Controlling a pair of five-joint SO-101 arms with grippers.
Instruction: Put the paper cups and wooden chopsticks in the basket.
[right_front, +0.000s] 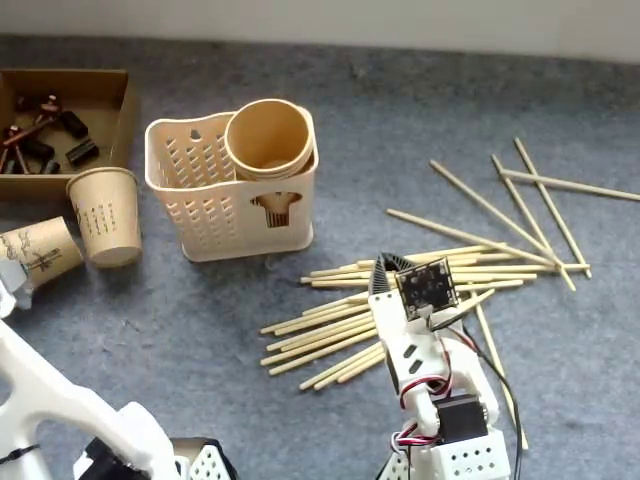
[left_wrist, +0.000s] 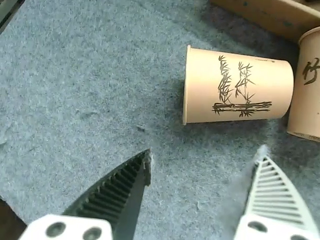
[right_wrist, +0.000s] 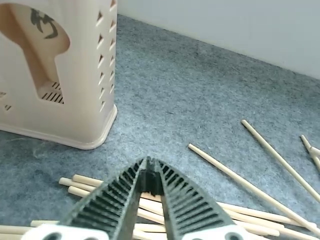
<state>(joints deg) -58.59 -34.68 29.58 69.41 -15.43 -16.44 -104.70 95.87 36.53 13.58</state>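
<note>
The cream slotted basket (right_front: 205, 200) stands upright with a stack of paper cups (right_front: 270, 138) in its right part. Left of it two cups lie on their sides on the carpet. In the left wrist view my left gripper (left_wrist: 205, 151) is open, just short of the lying bamboo-print cup (left_wrist: 237, 92), with nothing between its fingers. Wooden chopsticks (right_front: 330, 335) lie in a loose heap right of the basket. My right gripper (right_front: 385, 266) is shut, its tip (right_wrist: 149, 167) above the heap's far edge.
A cardboard box (right_front: 110, 110) with small dark parts sits at the back left, behind the cups. More chopsticks (right_front: 530, 200) lie scattered to the far right. Grey carpet covers the table, with a pale wall along the back.
</note>
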